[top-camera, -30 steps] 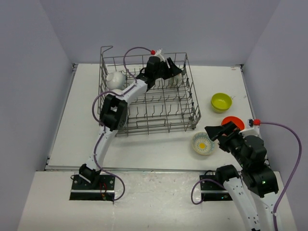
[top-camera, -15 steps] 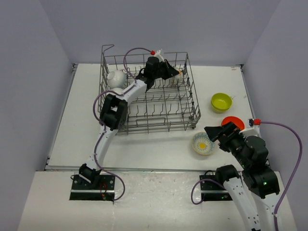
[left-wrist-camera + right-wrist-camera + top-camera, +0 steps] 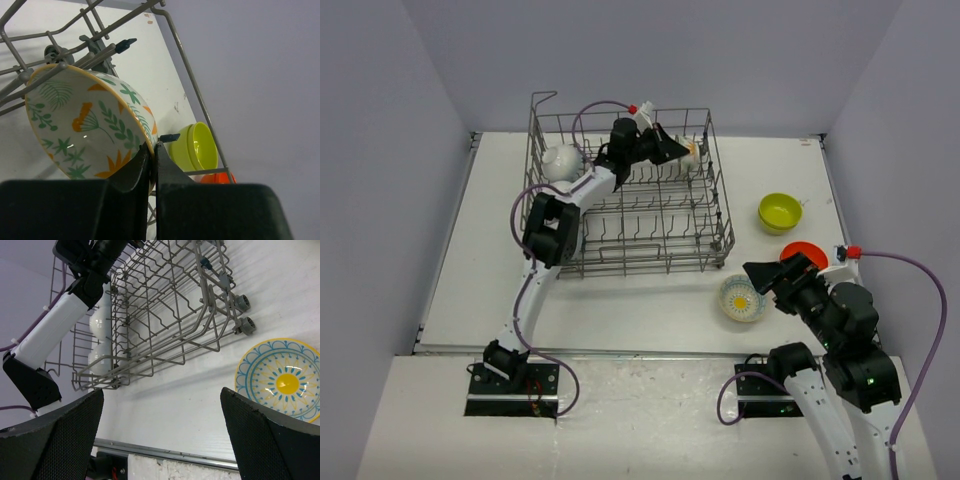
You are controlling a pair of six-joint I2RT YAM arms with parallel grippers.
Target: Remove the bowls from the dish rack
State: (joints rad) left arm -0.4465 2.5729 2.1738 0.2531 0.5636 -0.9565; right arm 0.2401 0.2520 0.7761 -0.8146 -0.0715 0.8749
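Note:
The grey wire dish rack (image 3: pixel 630 215) stands at the back of the table. At its far right corner my left gripper (image 3: pixel 674 150) is shut on the rim of a cream floral bowl (image 3: pixel 691 152). The left wrist view shows that bowl (image 3: pixel 85 125) tilted on edge, its rim pinched between the black fingers (image 3: pixel 135 170). A white bowl (image 3: pixel 561 162) sits in the rack's far left corner. My right gripper (image 3: pixel 775 270) hovers open and holds nothing, beside a blue-and-yellow patterned bowl (image 3: pixel 742 298) on the table.
A yellow-green bowl (image 3: pixel 780 212) and an orange bowl (image 3: pixel 804 254) rest on the table right of the rack. In the right wrist view, two white bowls (image 3: pixel 102 335) show at the rack's far end (image 3: pixel 165 315), with the patterned bowl (image 3: pixel 282 380) on the right.
My left gripper went from open to shut on the floral bowl's rim, and its wrist shifted slightly left with the bowl tipped up. The right arm has not moved.

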